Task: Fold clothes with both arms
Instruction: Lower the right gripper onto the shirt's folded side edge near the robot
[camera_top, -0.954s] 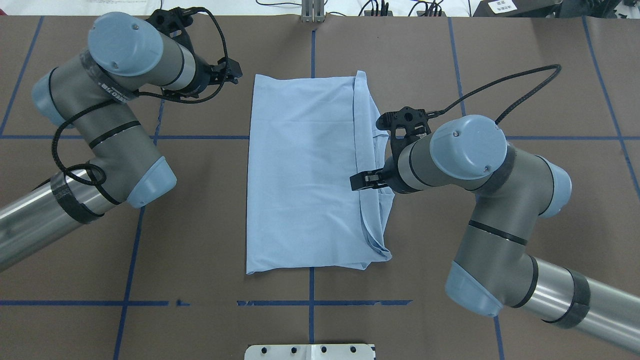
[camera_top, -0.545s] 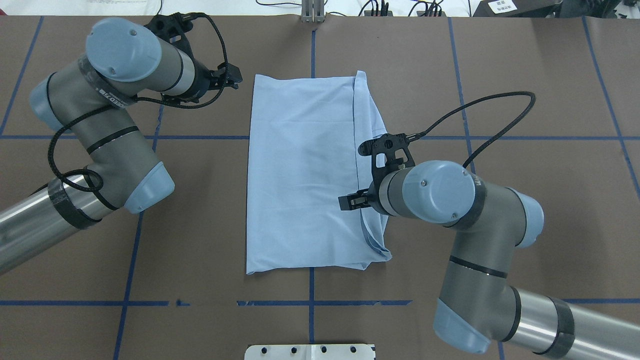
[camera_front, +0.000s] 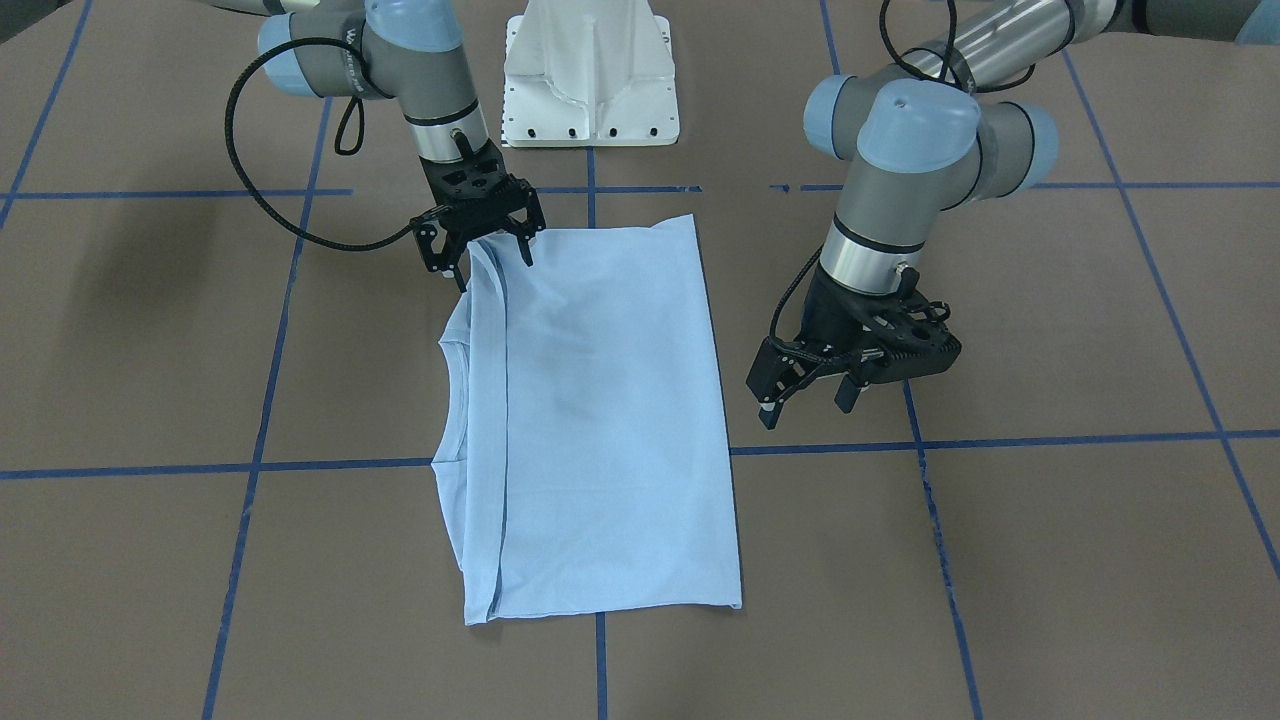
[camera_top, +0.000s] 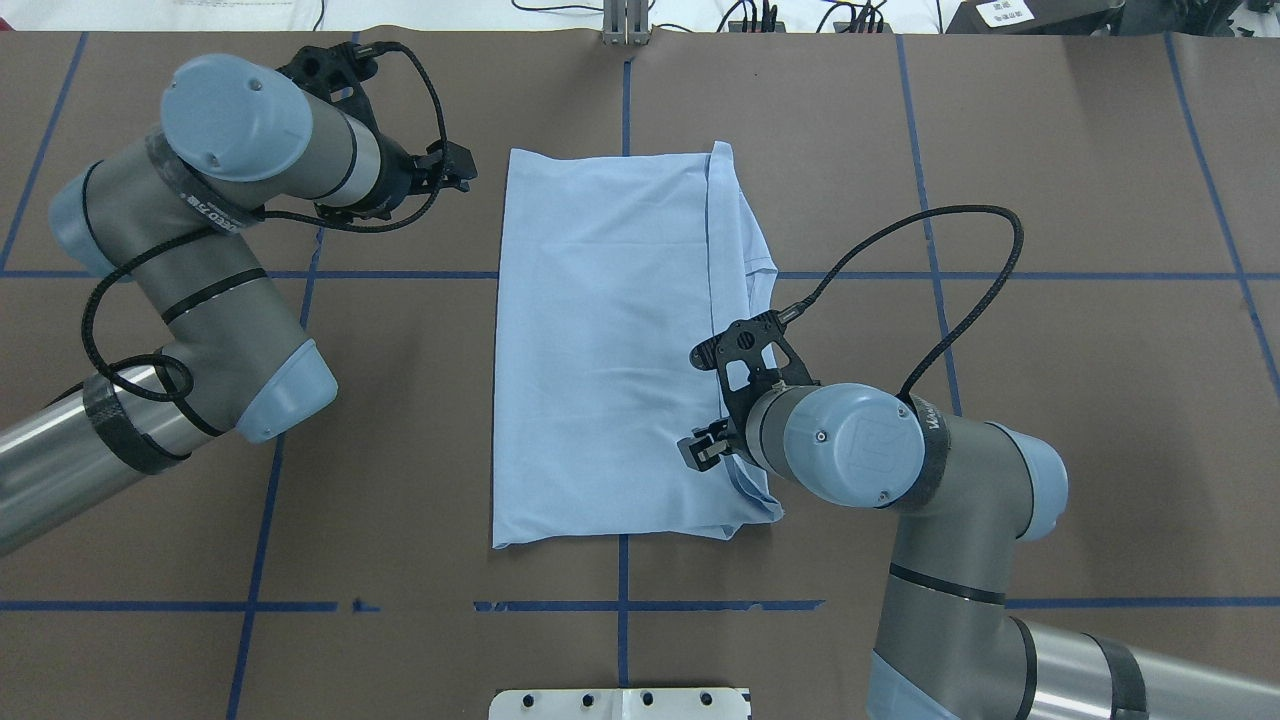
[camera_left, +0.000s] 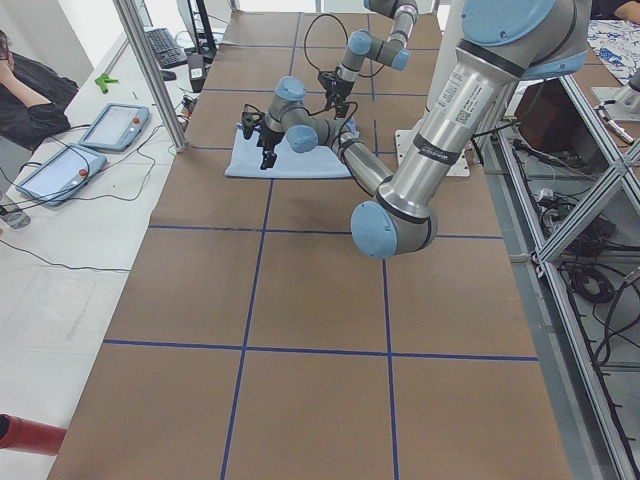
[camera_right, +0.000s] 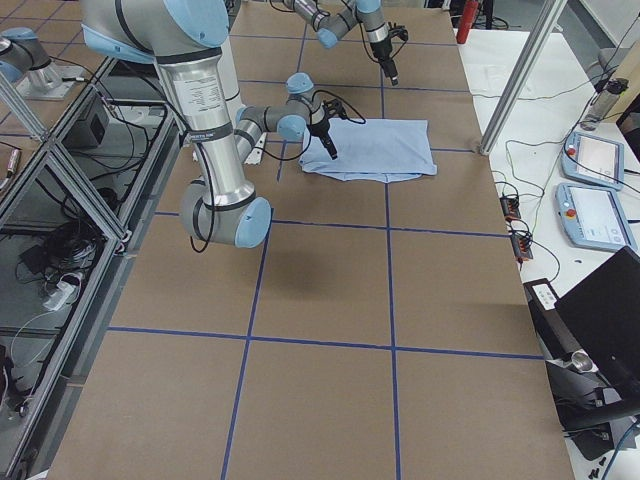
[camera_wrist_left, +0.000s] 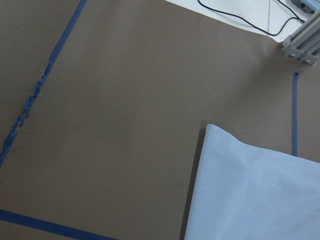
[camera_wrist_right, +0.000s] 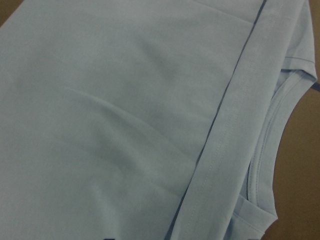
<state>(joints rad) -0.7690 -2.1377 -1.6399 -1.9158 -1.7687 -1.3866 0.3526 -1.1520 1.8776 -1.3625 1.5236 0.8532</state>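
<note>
The clothes are one pale blue T-shirt (camera_top: 600, 350), folded into a long flat rectangle on the brown table. Its hem edge and collar (camera_front: 447, 400) lie along the side nearest my right arm. My right gripper (camera_front: 493, 262) hovers open over the shirt's corner (camera_top: 745, 505) nearest the robot, its fingers astride the hem, and shows in the overhead view as the right gripper (camera_top: 700, 450). Its wrist view is filled with shirt cloth (camera_wrist_right: 125, 125) and the hem seam. My left gripper (camera_front: 805, 408) hangs open with nothing in it, beside the shirt's opposite long edge. The left wrist view shows the shirt's far corner (camera_wrist_left: 250, 190).
The white pedestal base (camera_front: 590, 70) stands at the table's robot side. Blue tape lines (camera_top: 260, 500) grid the brown cover. A person (camera_left: 30, 90) sits off the far edge with control tablets (camera_left: 110, 125) nearby. An aluminium post (camera_top: 625, 20) rises at the far edge.
My right gripper has travelled along the shirt's collar-side edge toward the robot's end, staying open. My left arm has drawn back slightly, away from the shirt's far corner.
</note>
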